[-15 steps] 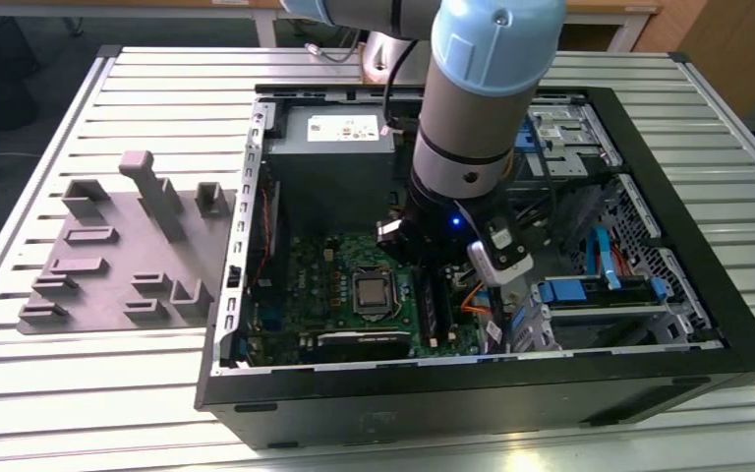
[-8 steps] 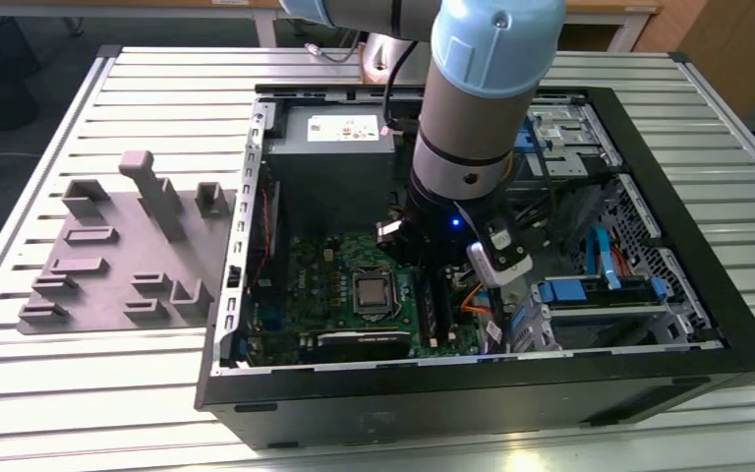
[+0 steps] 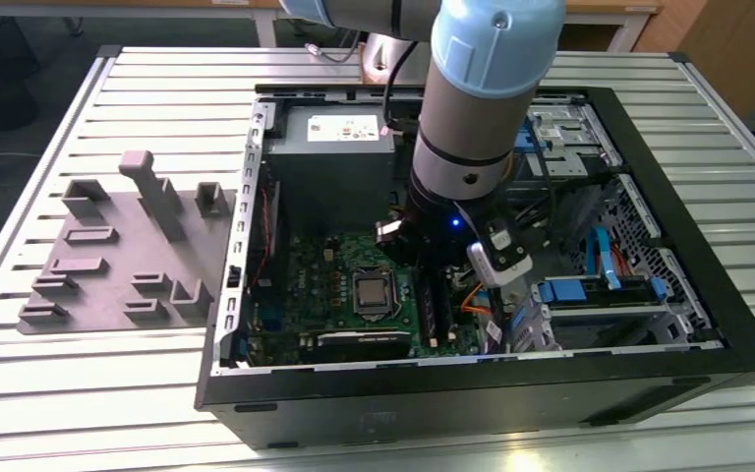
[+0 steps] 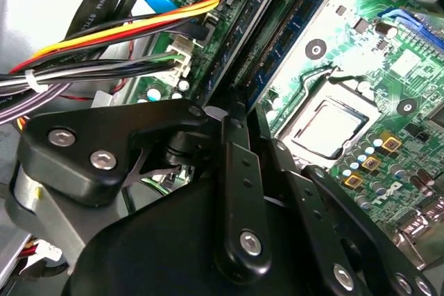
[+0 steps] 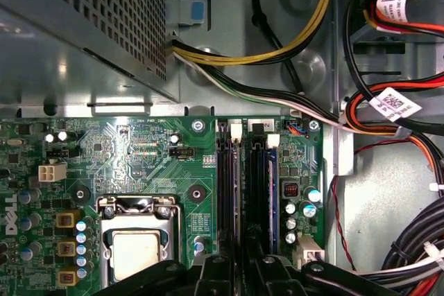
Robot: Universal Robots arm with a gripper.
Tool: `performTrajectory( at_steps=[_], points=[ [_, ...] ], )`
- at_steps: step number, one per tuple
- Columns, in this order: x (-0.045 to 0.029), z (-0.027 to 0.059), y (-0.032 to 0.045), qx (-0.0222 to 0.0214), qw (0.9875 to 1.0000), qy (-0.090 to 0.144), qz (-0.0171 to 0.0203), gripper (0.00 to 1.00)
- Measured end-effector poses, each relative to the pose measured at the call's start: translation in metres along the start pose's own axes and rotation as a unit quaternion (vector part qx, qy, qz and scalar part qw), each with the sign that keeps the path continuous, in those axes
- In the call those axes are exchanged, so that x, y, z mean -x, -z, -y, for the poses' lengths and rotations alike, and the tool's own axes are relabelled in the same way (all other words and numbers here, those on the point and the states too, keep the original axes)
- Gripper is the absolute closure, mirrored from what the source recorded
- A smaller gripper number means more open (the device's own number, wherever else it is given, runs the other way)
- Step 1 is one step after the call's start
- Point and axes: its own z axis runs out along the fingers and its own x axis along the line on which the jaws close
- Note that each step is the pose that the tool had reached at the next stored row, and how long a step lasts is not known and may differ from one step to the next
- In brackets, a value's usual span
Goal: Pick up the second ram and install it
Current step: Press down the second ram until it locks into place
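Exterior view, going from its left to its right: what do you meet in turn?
Grey holder tray → computer case's left wall → green motherboard → robot arm → blue drive bay parts → case's right wall.

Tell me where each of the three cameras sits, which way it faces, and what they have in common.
Exterior view: off the arm, above, looking down at the open computer case and the arm.
First wrist view: on the arm, facing the motherboard, memory slots and power supply; gripper linkage at the edge.
Second wrist view: on the arm, slanting past the gripper to the CPU socket and cables.
All show the motherboard.
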Motion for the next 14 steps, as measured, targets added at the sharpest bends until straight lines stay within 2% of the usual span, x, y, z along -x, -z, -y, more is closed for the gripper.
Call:
performTrajectory(
  at_steps=[3,10,13,14],
  points=[
    [-0.0001,0.0,0.0052,0.0,1.0,0.0,0.0,0.79],
    [-0.0004,-0.0001,0.0241,0.0,1.0,0.0,-0.0002,0.79],
    [-0.0004,-0.0001,0.0245,0.0002,1.0,0.0,-0.0002,0.8],
    [-0.0004,-0.0001,0.0245,0.0002,1.0,0.0,-0.0002,0.87]
  ],
)
